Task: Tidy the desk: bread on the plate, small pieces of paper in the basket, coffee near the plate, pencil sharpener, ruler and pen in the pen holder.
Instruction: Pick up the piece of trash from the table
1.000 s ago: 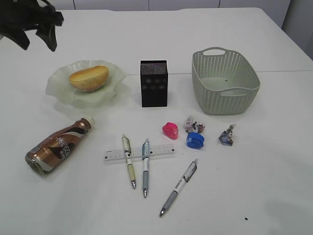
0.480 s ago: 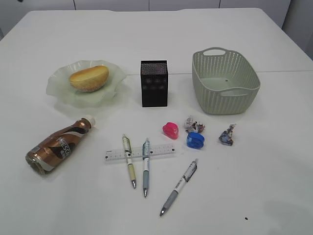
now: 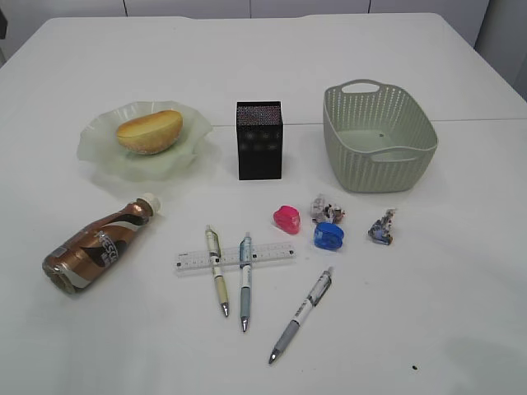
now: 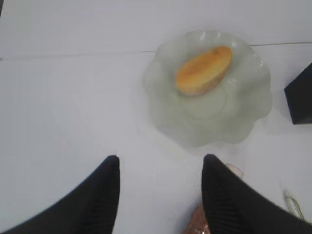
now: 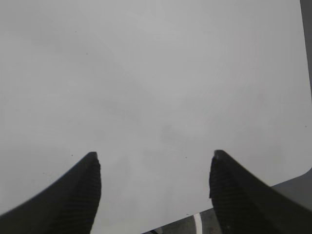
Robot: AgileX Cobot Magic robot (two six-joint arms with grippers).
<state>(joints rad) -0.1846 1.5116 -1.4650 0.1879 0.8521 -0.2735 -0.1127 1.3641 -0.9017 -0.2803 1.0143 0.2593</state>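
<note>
The bread (image 3: pixel 148 132) lies on the pale green plate (image 3: pixel 103 152). A brown coffee bottle (image 3: pixel 99 245) lies on its side in front of the plate. The ruler (image 3: pixel 272 253) lies under two pens (image 3: pixel 216 270) (image 3: pixel 244 280), and a third pen (image 3: pixel 300 314) lies to their right. Pink (image 3: pixel 286 219) and blue (image 3: pixel 328 236) pencil sharpeners sit beside two paper scraps (image 3: pixel 327 209) (image 3: pixel 382 227). The black pen holder (image 3: pixel 259 140) and the basket (image 3: pixel 379 136) stand behind them. My left gripper (image 4: pixel 161 163) is open, high above the table short of the plate (image 4: pixel 243 122). My right gripper (image 5: pixel 153 158) is open over bare table.
In the left wrist view the bread (image 4: pixel 204 69) shows on the plate, the coffee bottle's neck (image 4: pixel 195 222) by the right finger and the pen holder's corner (image 4: pixel 301 97) at the right edge. The table's edge (image 5: pixel 253 195) runs just under my right gripper.
My left arm, seen a second ago in the exterior view's top left corner, has withdrawn almost out of that view. Nothing on the table has moved.
</note>
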